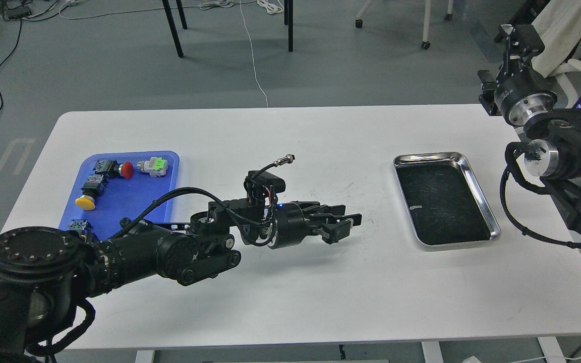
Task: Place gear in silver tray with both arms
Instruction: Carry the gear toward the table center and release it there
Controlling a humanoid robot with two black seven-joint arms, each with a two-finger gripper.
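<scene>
- The left gripper (343,226) was out over the middle of the white table (290,146), pointing toward the silver tray (492,229). The fingers were partway open, but honestly couldn't tell if they were pinching something small.
- The right gripper (521,38) was way up off the far right corner of the table, seen nearly end-on. Its fingers stood wide open.
- The "gear" looked to be the industrial parts in the blue tray (169,159) on the left: a red mushroom button (127,170), a yellow push button (85,202), a grey and green switch block (153,167), plus another block (79,226) half hidden behind the left arm.
- Handling guess: hard plastic, rigid and light, probably a bit slick. The rounded caps would likely roll out of a pinch, so grabbing across the square black bodies seemed the safer bet. Nothing looked fragile.
- The silver tray sat well apart from the blue one, on the right side of the table. Nothing in it that could be made out, just a dark scratched bottom with a small pale mark.
- So nothing had landed in the silver tray yet.
</scene>
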